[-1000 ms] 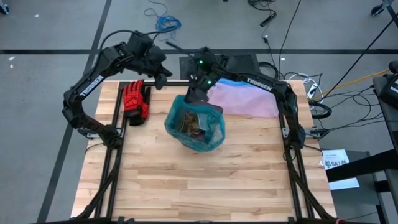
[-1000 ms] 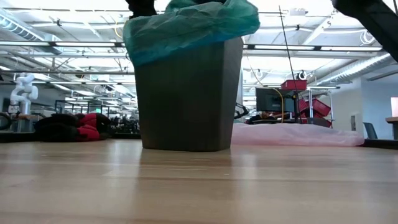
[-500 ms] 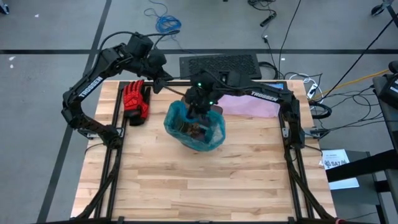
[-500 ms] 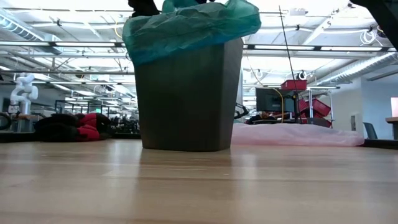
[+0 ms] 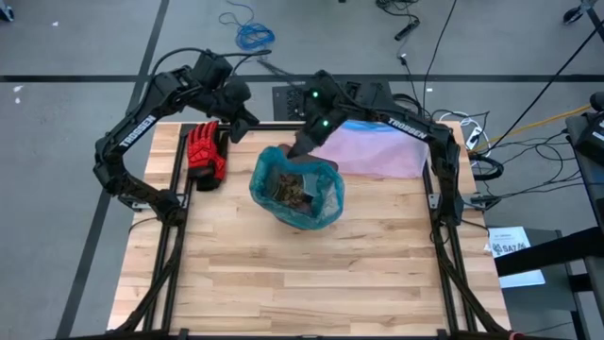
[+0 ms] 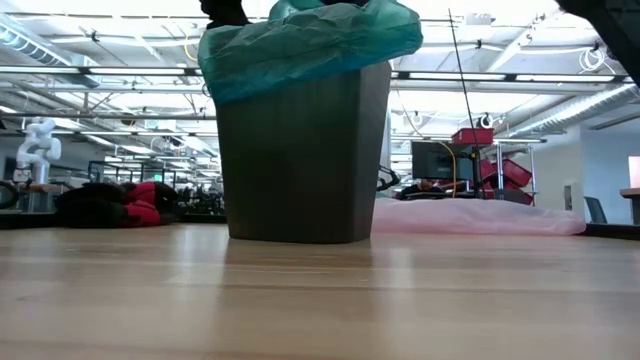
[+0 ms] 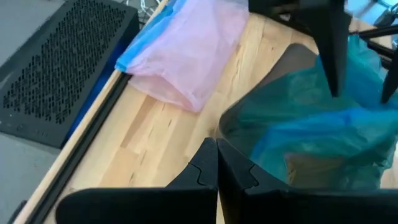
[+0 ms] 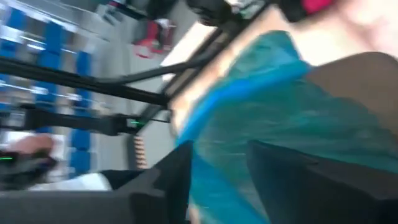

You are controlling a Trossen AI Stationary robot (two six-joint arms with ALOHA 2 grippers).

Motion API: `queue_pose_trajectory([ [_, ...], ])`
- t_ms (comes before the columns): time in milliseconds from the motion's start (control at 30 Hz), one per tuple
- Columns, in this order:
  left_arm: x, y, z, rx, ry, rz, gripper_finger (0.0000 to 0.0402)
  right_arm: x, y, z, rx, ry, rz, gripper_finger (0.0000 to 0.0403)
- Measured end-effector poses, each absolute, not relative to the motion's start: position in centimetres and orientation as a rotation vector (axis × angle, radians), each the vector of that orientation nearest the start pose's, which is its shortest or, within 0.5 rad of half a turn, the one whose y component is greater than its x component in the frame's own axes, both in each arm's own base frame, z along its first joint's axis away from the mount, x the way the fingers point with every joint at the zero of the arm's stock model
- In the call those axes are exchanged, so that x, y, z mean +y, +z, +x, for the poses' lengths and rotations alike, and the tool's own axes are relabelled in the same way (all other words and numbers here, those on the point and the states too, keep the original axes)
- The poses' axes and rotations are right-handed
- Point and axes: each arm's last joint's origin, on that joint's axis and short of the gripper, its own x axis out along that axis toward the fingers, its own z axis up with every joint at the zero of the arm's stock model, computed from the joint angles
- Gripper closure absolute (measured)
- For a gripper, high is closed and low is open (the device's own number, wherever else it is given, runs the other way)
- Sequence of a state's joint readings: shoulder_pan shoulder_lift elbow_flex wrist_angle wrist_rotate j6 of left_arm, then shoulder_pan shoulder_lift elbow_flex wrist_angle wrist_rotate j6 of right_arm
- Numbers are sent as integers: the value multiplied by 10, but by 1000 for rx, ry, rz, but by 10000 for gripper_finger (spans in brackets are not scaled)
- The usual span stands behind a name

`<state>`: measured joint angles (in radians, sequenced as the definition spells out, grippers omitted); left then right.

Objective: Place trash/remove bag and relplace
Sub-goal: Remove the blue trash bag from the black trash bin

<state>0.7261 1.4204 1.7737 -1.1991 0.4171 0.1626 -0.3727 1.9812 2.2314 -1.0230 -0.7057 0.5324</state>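
The right wrist view is smeared by motion, so the thin translucent teal-green plastic bag (image 8: 273,106) shows only as streaks. In the low view the picture's top edge cuts off the bag's rim, and the dark grey plastic wastebasket (image 6: 300,160) hides the worktop behind it. The brown contents (image 5: 288,187) are too small to identify.

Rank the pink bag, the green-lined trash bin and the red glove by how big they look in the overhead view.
1. pink bag, though the right arm hides part of it
2. green-lined trash bin, close behind the bag, so this order is unsure
3. red glove, clearly smallest
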Motion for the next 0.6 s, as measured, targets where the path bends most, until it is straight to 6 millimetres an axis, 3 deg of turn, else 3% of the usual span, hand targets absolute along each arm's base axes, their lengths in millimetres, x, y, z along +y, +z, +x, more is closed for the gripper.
queue_pose_trajectory([
  [300, 148, 444, 184, 712, 262, -307, 401, -148, 416, 394, 628, 219, 1078, 192],
  [433, 144, 449, 178, 698, 287, -286, 401, -149, 415, 399, 613, 175, 1135, 192],
  [600, 141, 451, 174, 689, 296, -277, 401, -154, 390, 409, 703, 44, 1235, 220],
])
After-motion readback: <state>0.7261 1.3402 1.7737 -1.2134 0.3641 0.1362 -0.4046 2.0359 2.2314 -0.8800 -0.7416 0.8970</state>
